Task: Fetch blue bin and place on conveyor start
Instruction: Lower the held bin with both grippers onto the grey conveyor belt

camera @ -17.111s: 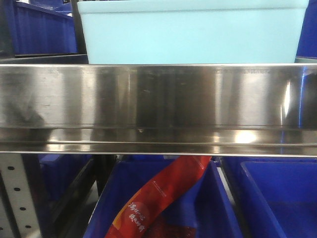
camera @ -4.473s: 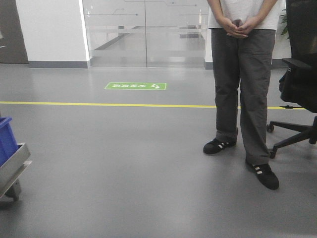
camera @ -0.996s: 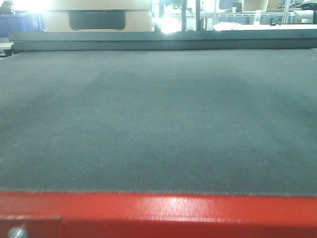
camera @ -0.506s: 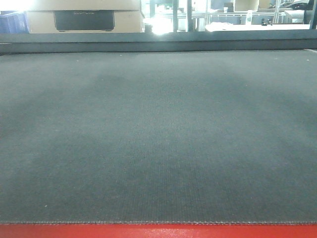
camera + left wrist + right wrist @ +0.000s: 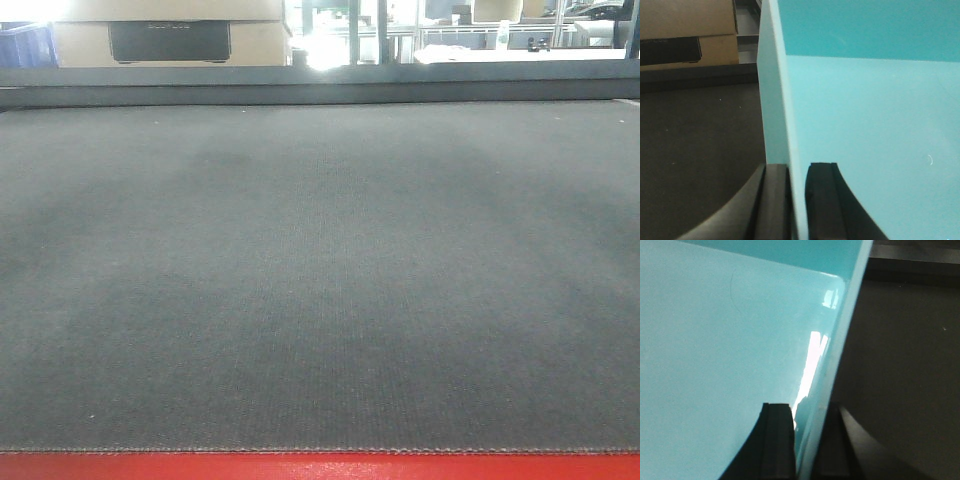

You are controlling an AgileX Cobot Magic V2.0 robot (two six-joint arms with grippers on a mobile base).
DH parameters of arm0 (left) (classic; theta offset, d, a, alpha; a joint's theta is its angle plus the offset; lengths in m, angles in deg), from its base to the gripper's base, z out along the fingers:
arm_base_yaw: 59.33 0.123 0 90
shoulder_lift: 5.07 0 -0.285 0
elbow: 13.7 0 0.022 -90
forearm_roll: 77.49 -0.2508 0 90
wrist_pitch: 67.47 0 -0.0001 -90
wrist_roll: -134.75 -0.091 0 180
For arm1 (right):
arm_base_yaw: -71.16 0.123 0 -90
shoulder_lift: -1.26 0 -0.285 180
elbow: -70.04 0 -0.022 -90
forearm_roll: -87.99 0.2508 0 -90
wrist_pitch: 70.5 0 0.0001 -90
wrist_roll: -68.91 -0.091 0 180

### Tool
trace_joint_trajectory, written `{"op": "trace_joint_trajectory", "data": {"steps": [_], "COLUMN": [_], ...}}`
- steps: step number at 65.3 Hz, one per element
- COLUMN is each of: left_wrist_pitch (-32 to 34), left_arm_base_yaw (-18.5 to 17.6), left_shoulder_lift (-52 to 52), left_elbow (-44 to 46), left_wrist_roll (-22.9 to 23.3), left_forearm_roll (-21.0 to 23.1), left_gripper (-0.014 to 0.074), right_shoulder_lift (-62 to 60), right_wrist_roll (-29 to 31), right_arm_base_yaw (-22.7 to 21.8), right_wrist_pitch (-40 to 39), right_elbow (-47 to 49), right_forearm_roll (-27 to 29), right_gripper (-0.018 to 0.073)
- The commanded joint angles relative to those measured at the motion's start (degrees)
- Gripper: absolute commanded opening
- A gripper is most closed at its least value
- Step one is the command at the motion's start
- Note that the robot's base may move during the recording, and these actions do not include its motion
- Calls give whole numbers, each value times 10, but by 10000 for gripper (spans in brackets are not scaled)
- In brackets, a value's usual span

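Note:
The light turquoise-blue bin fills both wrist views (image 5: 865, 115) (image 5: 715, 340). My left gripper (image 5: 797, 200) is shut on the bin's left wall, one finger outside (image 5: 774, 205) and one inside (image 5: 822, 200). My right gripper (image 5: 807, 445) is shut on the bin's right wall, one finger inside (image 5: 775, 445) and one outside (image 5: 837, 445). The dark woven conveyor belt (image 5: 320, 270) spreads across the front view, with its red strip (image 5: 320, 467) at the bottom edge. The belt also shows beside the bin in the left wrist view (image 5: 695, 150) and the right wrist view (image 5: 905, 380). The bin and grippers are out of the front view.
A dark raised rail (image 5: 320, 85) runs along the belt's far edge. Beyond it stand cardboard boxes with a dark panel (image 5: 170, 40) and shelving with bright windows. A cardboard box (image 5: 685, 30) shows past the belt in the left wrist view.
The front view has drawn closer over the belt: the red strip has dropped from a wide band to a thin line at the bottom. In the last half second little changed.

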Motion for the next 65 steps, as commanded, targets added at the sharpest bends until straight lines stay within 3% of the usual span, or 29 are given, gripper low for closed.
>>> {"op": "trace_joint_trajectory", "data": {"steps": [1,43,58,65], "left_wrist_pitch": [29,38,-86,-107], "left_arm_base_yaw": [-8,-8,-8,-8], "left_shoulder_lift": [6,6,4,4], "left_elbow": [6,6,-3,-41], "left_wrist_roll": [2,2,2,2], "left_forearm_roll": [43,43,44,44], "left_gripper": [-111,-111,-111,-111], "right_shoulder_lift": [-5,-5,0,0], "right_wrist_roll": [17,17,17,17], "right_arm_base_yaw": [6,6,6,6], "right_wrist_pitch": [-44,-36,43,50], "right_elbow": [4,4,-1,-30], "right_forearm_roll": [30,39,43,44], "right_gripper": [-153,-153,-153,-153]}}
